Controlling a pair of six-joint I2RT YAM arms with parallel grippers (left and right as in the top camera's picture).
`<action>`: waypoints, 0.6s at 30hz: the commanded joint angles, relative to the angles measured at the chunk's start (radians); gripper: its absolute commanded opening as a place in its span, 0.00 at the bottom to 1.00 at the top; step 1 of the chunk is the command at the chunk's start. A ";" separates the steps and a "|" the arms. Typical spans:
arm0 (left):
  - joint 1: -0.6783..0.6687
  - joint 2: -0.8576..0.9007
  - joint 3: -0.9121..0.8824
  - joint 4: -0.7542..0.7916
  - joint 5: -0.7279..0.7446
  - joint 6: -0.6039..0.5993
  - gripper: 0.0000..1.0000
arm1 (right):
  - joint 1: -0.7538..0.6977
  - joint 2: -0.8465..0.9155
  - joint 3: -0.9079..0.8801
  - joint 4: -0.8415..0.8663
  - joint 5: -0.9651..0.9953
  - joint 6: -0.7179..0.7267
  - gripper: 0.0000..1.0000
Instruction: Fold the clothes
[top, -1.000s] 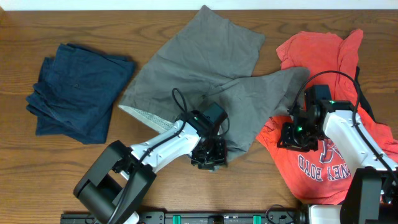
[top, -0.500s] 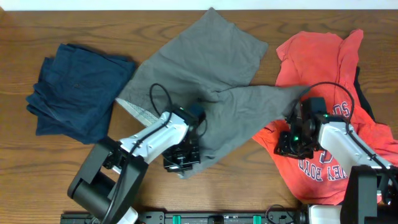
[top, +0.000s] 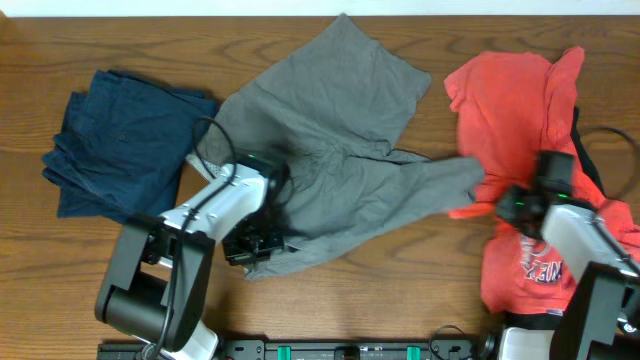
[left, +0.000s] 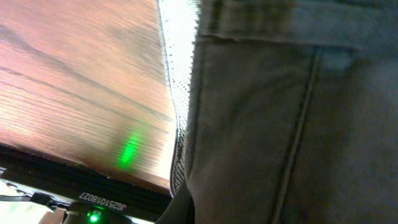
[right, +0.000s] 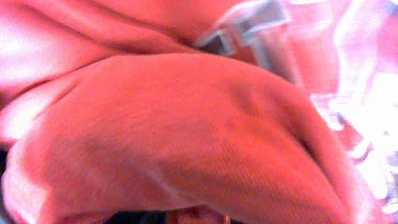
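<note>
Grey shorts (top: 340, 170) lie crumpled across the middle of the desk (top: 60, 290), their long axis running from a lower-left hem up and rightward to a drawn-out tip that touches the red shirt (top: 510, 100); the left gripper (top: 252, 243) sits on that lower-left hem, and its wrist view shows only grey fabric, a seam and white mesh lining (left: 177, 93) over bare wood, so I cannot tell whether its closed jaws are pinching the hem; the right gripper (top: 512, 206) is at the opposite end, just beside the grey tip but over the red shirt's near edge, and its wrist view is filled with red cloth, so its jaws cannot be read; a blue garment (top: 120, 150) lies folded at the far left, apart from both; by my judgement the shorts need flattening before any fold, and the left arm is the nearer one for it, the bulk of the cloth lying up and right of its jaws.
</note>
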 joint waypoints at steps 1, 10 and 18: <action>0.048 -0.018 -0.004 -0.012 -0.043 0.009 0.06 | -0.164 0.018 0.021 -0.025 0.170 0.048 0.32; 0.050 -0.018 -0.004 -0.040 0.018 0.019 0.06 | -0.417 0.017 0.171 -0.140 -0.316 -0.085 0.47; 0.050 -0.020 -0.004 -0.027 0.055 0.043 0.06 | -0.266 0.017 0.267 -0.425 -0.757 -0.370 0.62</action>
